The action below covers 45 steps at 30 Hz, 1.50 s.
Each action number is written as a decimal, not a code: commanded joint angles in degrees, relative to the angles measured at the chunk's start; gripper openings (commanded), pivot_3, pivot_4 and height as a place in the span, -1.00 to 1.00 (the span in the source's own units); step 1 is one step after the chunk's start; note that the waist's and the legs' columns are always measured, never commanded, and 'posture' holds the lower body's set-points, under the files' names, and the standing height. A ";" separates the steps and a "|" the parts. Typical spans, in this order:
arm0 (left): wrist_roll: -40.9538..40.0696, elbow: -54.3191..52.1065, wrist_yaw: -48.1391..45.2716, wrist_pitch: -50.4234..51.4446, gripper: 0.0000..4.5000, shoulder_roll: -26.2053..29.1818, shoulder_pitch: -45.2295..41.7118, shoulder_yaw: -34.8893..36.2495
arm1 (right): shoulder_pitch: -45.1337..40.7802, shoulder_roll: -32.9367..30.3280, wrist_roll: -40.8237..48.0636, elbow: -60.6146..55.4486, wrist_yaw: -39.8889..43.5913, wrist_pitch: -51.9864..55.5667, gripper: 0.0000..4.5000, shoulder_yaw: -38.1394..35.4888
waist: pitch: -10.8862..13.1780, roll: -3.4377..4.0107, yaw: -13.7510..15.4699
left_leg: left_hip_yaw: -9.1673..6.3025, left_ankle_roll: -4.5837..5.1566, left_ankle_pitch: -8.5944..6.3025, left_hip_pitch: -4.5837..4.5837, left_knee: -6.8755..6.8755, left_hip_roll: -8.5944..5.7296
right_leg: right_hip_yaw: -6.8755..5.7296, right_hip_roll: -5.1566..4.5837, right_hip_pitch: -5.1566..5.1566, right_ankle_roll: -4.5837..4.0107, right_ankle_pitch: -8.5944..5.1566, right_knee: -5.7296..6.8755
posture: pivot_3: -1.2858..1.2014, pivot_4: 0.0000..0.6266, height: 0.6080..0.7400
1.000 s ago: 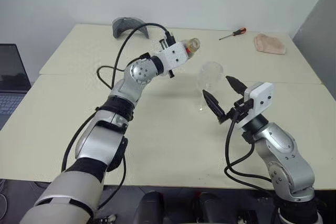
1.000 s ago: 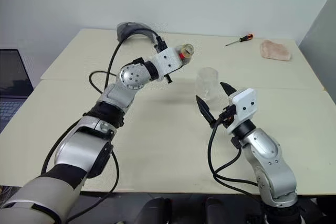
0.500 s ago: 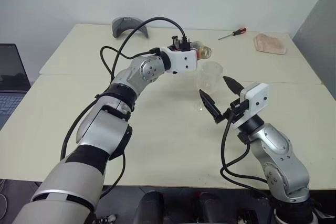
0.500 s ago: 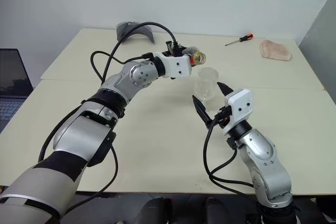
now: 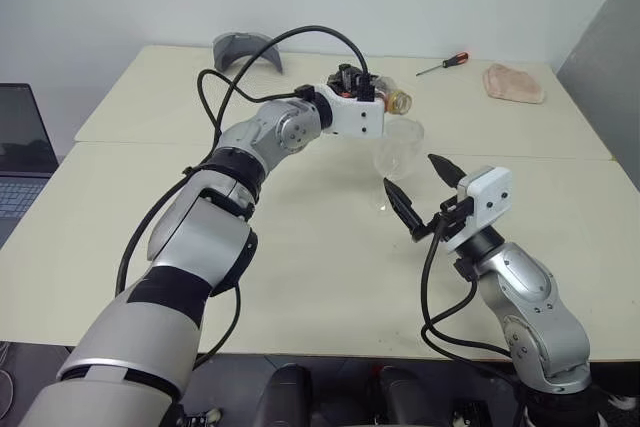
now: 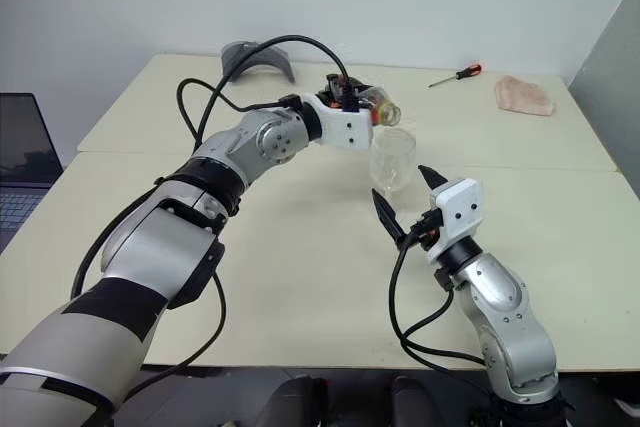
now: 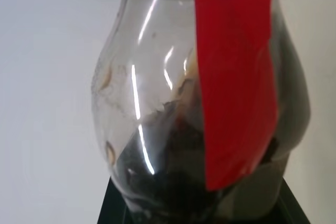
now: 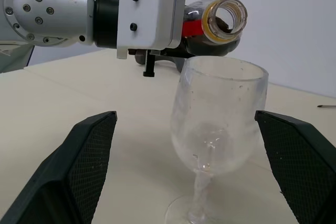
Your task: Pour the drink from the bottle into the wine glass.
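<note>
While a screwdriver (image 5: 443, 64) and cloth (image 5: 514, 83) are lying far back, my left gripper (image 5: 378, 104) is clamping the tipped bottle (image 8: 212, 27) — uncapped, over the glass (image 8: 218, 129) — my right gripper (image 5: 425, 195) gaping.

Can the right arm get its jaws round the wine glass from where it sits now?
Probably yes. The right gripper is open and aimed at the wine glass, which stands on the table between its fingers' line with nothing before it. The left gripper holds the bottle tilted over the rim, just above.
</note>
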 commanded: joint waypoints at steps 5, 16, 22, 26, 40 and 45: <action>2.52 -0.28 4.98 -0.74 -0.58 0.75 -4.30 -1.09 | 0.76 -0.56 -0.09 -1.86 0.40 -0.88 1.00 -0.75 | 0.00 0.00 0.01 | 0.00 0.00 0.00 0.00 0.00 0.00 | 0.00 0.00 0.00 0.00 0.00 0.00 | 0.03 -0.52 1.00; 5.58 0.45 9.38 -1.19 -0.58 1.12 -5.86 -3.01 | 1.11 -1.42 -0.04 -1.52 1.03 -0.90 1.00 -0.80 | 0.00 0.00 0.00 | 0.00 -0.01 0.01 0.00 0.02 0.00 | 0.00 0.00 0.00 0.00 0.00 0.02 | 0.03 -0.52 1.00; 6.48 1.00 10.72 -1.47 -0.60 1.13 -6.80 -3.63 | 1.11 -1.74 0.23 -1.60 1.07 -0.87 1.00 -1.16 | 0.00 0.00 0.00 | 0.01 -0.02 0.01 0.00 0.03 -0.01 | 0.00 0.00 0.00 0.00 0.00 0.02 | 0.03 -0.52 1.00; 6.88 1.31 11.16 -1.57 -0.60 1.23 -7.11 -3.96 | 1.13 -1.76 0.33 -2.09 0.95 -0.59 1.00 -1.09 | 0.00 0.00 0.00 | 0.01 -0.02 0.01 0.00 0.03 -0.01 | 0.01 0.00 0.00 0.00 0.00 0.02 | 0.03 -0.52 1.00; 7.80 1.54 11.67 -1.80 -0.60 2.09 -7.38 -4.23 | 0.56 -2.10 0.65 -2.33 1.05 0.19 1.00 -1.06 | 0.00 0.00 0.00 | 0.02 -0.02 0.02 0.00 0.06 -0.01 | 0.01 0.00 0.00 0.00 0.00 0.06 | 0.03 -0.52 1.00; 8.11 1.47 11.89 -1.97 -0.60 2.41 -7.63 -4.16 | 0.38 -1.65 1.15 -2.18 0.65 0.50 1.00 -1.62 | 0.00 0.00 0.00 | 0.01 -0.02 0.02 0.00 0.09 -0.01 | 0.01 0.00 0.00 0.00 0.00 0.09 | 0.03 -0.52 1.00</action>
